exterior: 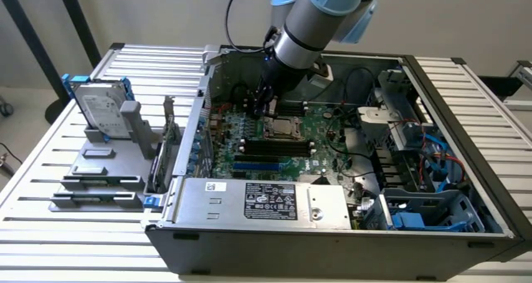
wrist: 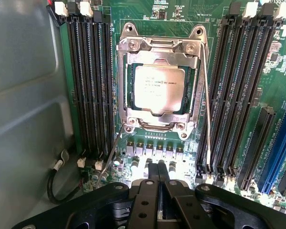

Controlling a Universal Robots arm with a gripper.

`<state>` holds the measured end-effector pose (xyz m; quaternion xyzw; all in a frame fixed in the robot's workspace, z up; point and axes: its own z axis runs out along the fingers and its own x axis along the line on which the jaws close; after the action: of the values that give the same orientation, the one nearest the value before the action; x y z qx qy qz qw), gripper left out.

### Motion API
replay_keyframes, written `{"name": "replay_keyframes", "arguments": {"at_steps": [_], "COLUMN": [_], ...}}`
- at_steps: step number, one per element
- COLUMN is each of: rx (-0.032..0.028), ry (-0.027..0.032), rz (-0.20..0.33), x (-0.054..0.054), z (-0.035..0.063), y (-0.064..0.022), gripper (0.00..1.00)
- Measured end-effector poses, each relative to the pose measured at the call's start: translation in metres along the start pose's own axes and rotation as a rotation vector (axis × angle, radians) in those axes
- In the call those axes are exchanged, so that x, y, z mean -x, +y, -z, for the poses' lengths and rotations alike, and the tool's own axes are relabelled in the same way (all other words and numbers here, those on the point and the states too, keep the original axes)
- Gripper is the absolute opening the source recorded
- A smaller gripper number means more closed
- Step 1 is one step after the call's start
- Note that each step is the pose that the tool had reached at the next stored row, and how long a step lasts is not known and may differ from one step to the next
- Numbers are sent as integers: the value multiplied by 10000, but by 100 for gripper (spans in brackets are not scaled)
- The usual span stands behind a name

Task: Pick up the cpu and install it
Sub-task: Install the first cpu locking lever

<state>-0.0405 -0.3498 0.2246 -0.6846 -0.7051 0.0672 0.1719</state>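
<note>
My pincer (wrist: 158, 168) is clenched, its two black fingertips pressed together with nothing between them. It hangs low inside the open computer case (exterior: 332, 245), just above the green motherboard (wrist: 148, 19).

The cpu (wrist: 159, 88) lies a short way ahead of my fingertips and apart from them. It sits flat in its socket with its dull silver top and printed lettering facing up at me. The metal socket frame (wrist: 128, 62) surrounds it on all sides. A thin wire lever (wrist: 208, 119) runs along one flank of that frame, and a second runs along the other flank back towards my fingers. Between my fingertips and the socket stands a row of small round capacitors (wrist: 148, 150), very near the tips.

Banks of long black memory slots (wrist: 88, 86) flank the socket on both sides of my pincer's line. Past one bank rises the grey case wall (wrist: 24, 95), with a black cable (wrist: 55, 183) looping at its foot close to my finger linkage. Past the other bank lies a blue expansion slot (wrist: 276, 143).

In the exterior view my arm comes down into the case from above. The labelled silver power supply (exterior: 266, 201) lies well apart from my pincer, along the near edge of the case. Farther off, outside the case towards the exterior view's left, an upright hard drive (exterior: 99, 108) with blue brackets stands on the slatted table (exterior: 50, 245).
</note>
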Motion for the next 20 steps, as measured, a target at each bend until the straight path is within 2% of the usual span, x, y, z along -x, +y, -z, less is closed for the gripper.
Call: {"name": "replay_keyframes", "arguments": {"at_steps": [6, 8, 10, 16, 18, 20], "rx": [2, 9, 24, 23, 4, -46], "ry": [4, 40, 138, 583, 737, 881], "rz": [-4, -63, -175, -533, -622, -631], "x": [0, 0, 0, -3, -3, -1], "z": [0, 1, -2, 6, 10, 7], "y": [0, -1, -7, -33, -47, -70], "gripper": [11, 11, 11, 11, 11, 11]}}
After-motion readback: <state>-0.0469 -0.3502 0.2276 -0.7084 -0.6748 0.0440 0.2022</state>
